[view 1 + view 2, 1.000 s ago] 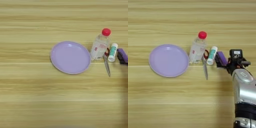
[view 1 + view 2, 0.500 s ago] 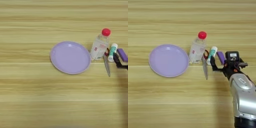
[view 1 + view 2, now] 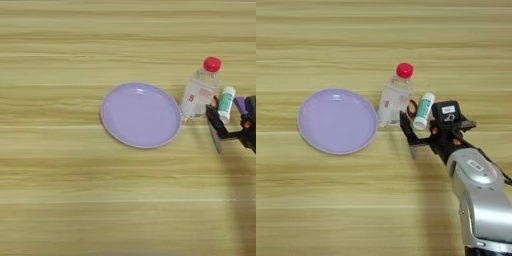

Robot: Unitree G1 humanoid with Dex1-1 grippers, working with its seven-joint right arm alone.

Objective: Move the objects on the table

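Note:
The round lavender plate (image 3: 337, 121) lies left of centre on the table (image 3: 356, 200). Right of it stands the clear bottle (image 3: 394, 100) with a red cap. The white-and-green glue stick (image 3: 424, 111) lies just right of the bottle. The scissors' red handle (image 3: 412, 107) shows between them, and their grey blade (image 3: 216, 140) points toward me. My right gripper (image 3: 425, 121) is open over this cluster. One black finger (image 3: 406, 126) lies across the scissors near the bottle's base, and the other is right of the glue stick. The dark purple block (image 3: 241, 104) peeks out at the right edge in the left eye view.
My silver forearm (image 3: 481, 195) comes in from the bottom right corner. Bare wood lies left of the plate, along the far side and across the near half of the table.
My gripper has moved left, from beside the purple block to over the glue stick and scissors. The block is now covered in the right eye view. The other objects have not moved.

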